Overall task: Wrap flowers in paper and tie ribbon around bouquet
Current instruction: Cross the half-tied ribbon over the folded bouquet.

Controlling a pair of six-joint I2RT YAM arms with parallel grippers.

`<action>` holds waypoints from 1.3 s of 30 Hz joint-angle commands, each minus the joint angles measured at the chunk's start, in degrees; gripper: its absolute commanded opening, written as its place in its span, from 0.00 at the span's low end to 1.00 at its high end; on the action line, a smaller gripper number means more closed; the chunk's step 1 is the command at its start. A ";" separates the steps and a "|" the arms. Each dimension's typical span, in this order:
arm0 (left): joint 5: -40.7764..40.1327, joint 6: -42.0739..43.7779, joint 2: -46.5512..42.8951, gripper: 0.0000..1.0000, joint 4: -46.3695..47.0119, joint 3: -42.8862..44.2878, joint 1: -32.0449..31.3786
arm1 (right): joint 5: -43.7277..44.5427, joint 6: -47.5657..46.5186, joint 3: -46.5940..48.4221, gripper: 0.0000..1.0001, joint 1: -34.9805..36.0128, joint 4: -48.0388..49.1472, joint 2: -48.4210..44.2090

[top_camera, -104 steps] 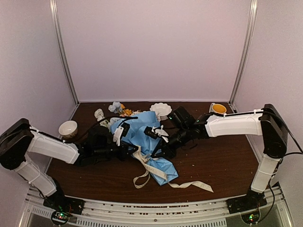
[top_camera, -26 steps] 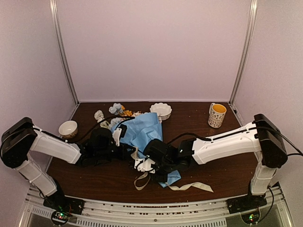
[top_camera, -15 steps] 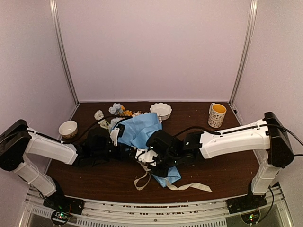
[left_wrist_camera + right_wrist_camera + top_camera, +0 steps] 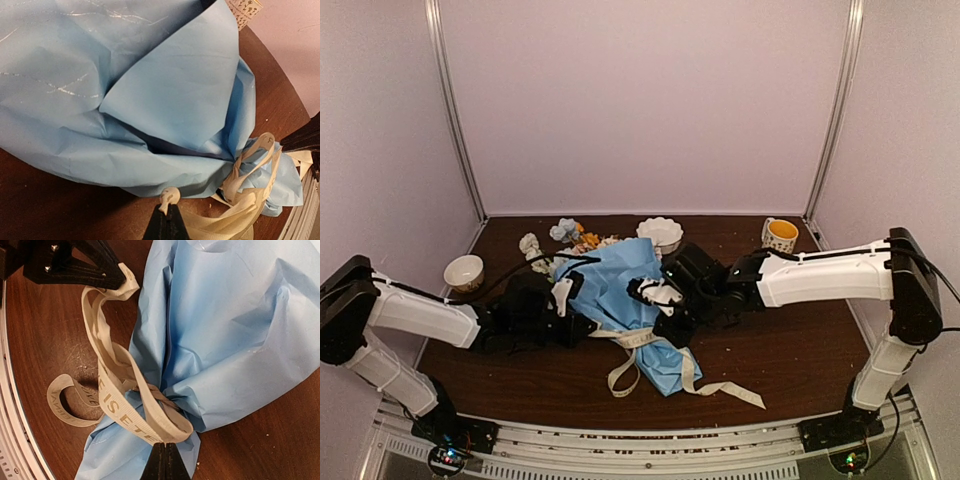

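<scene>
Bouquet (image 4: 615,300), from above: lies on its side in the middle of the table (image 4: 800,350), between the two arms, with the light-blue paper (image 4: 620,262) crumpled around it. Shows blooms of the flowers (image 4: 570,233) poking out at the far-left end, toward the back wall. Has the ribbon (image 4: 638,338) drawn as a cream band across the narrow near part of the wrap, with loose loops and a long tail trailing to the near right. Puts the left gripper (image 4: 586,328) at the band's left end and the right gripper (image 4: 672,326) at its right end, both low over the wood. Takes in a small bowl (image 4: 464,272) at the left, a scalloped bowl (image 4: 660,232) at the back and a mug (image 4: 781,234) at the back right, all apart from the wrap.

From the left wrist: looks onto broad folds of paper gathered to a pinch at lower right, where ribbon loops bunch. Shows the dark fingers pressed together on a cream end of the ribbon.

From the right wrist: shows the ribbon knotted around the gathered neck of the paper, one printed loop running straight into the fingertips, which are clamped on it. Catches the left gripper at upper left, pinching the ribbon's other end just beside the paper's edge.
</scene>
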 commanded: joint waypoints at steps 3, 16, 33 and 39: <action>0.76 1.29 -2.60 0.00 -5.20 -1.08 0.33 | -5.05 2.42 -2.55 0.00 -0.24 2.94 -0.12; -11.91 12.30 -23.73 0.74 -9.44 -4.20 0.15 | -5.75 3.64 -2.98 0.00 -0.18 4.17 0.84; 5.01 40.88 0.54 0.62 5.72 6.50 -7.42 | -10.28 12.78 -6.70 0.00 -2.92 11.05 0.94; 0.94 43.27 8.30 0.58 -1.08 13.81 -7.70 | -10.52 12.70 -6.28 0.00 -3.13 11.13 1.52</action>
